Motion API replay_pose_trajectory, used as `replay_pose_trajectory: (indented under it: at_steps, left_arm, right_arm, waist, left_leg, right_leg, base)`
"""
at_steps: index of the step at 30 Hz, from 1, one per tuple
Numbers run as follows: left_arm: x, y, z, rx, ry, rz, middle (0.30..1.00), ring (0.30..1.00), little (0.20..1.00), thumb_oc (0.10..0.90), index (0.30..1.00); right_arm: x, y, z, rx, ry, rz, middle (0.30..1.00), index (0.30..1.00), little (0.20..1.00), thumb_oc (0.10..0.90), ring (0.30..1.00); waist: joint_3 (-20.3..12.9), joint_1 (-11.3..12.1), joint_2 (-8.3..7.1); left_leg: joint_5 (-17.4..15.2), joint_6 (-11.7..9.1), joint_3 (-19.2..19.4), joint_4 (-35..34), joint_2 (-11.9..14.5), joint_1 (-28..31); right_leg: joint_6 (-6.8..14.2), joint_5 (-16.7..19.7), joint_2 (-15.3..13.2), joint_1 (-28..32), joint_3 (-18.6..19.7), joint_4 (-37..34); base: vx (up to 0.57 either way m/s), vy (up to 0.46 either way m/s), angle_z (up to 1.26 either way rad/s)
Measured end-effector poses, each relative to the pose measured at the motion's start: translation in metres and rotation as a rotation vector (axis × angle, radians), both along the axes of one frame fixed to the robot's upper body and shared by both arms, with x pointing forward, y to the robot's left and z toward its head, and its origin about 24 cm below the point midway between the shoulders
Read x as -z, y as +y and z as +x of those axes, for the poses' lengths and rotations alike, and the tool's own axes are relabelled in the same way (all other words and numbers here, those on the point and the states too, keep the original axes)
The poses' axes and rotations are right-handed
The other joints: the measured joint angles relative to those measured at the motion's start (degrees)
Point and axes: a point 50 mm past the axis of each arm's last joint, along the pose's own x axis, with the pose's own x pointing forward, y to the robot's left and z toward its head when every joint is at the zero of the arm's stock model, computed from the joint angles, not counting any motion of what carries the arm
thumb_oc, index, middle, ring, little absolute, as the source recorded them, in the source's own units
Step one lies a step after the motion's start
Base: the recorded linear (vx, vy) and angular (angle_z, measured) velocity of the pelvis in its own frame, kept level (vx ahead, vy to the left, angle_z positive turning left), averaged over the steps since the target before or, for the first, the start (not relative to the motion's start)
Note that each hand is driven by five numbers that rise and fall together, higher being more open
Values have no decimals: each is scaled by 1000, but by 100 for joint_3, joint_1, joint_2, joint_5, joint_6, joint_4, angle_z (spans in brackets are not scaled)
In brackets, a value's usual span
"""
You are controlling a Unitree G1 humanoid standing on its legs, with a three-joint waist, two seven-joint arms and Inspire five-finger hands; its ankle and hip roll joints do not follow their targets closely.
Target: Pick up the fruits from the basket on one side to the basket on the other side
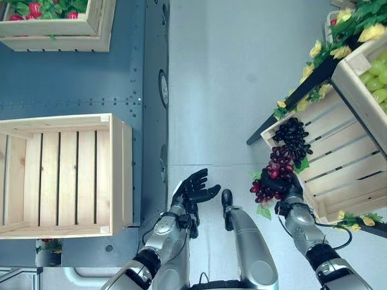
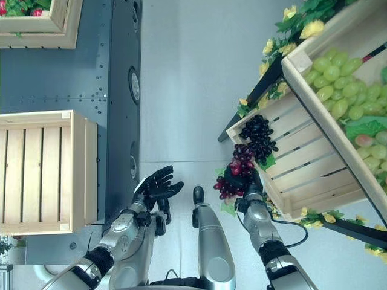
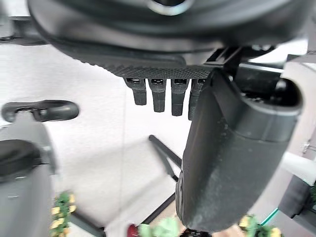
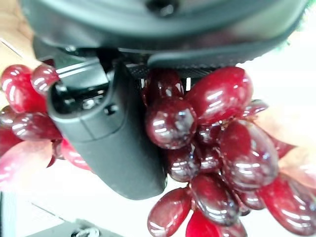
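Observation:
My right hand (image 1: 289,192) is shut on a bunch of red grapes (image 1: 273,175) at the near corner of the slatted wooden crate (image 1: 344,163) on my right. Up close, the right wrist view shows the red grapes (image 4: 217,148) pressed against my thumb (image 4: 106,133). A bunch of dark purple grapes (image 1: 294,138) lies inside that crate, just past the red bunch. My left hand (image 1: 195,188) hangs open over the floor with nothing in it. An empty wooden crate (image 1: 60,175) stands on my left.
A crate of green grapes (image 2: 338,90) sits above the right crate, with yellow flowers and leaves (image 1: 326,48) along the stand. A crate with red fruit (image 1: 54,18) stands at the far left on a dark blue platform (image 1: 91,78). Grey floor (image 1: 224,90) lies between.

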Motion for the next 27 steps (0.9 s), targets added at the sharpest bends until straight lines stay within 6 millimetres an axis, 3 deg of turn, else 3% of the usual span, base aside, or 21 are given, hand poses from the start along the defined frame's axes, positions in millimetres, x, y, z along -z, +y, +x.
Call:
replay_pose_trajectory:
  at_steps: [10, 15, 19, 27]
  left_arm:
    - [-30, 4, 18, 19, -98, -1, 900, 900, 900, 800, 900]
    - [-28, 15, 18, 10, -76, 32, 900, 900, 900, 800, 900]
    - [-27, 23, 18, 4, -70, 55, 900, 900, 900, 800, 900]
    - [-28, 37, 17, 15, -66, 82, 900, 900, 900, 800, 900]
  right_arm:
    - [-49, -54, 14, 181, -121, -103, 300, 300, 300, 400, 300]
    - [-65, -74, 15, 248, -146, -156, 300, 300, 300, 400, 300]
    - [-91, -93, 23, 284, -170, -215, 300, 300, 300, 400, 300]
    - [-121, -122, 33, 376, -112, -261, 300, 300, 300, 400, 300]
  waist:
    - [32, 19, -19]
    - [40, 43, -30]
    - [40, 86, -29]
    - [41, 188, -24]
  left_leg:
    - [-294, -13, -416, 1387, 27, -1376]
    - [-336, -56, -594, 1819, 28, -1868]
    - [-355, -58, -631, 2098, 29, -2226]
    - [-354, -54, -743, 2216, -11, -2434]
  right_leg:
    - [-91, -164, 41, -1203, -87, 1107]
    - [-138, -196, 63, -1612, -170, 1423]
    - [-144, -198, 53, -1950, -190, 1666]
    - [-134, -192, -1, -2089, -280, 1729]
  base:
    - [-25, -16, 1]
    - [-35, -48, 5]
    - [-29, -11, 0]
    - [-19, -7, 5]
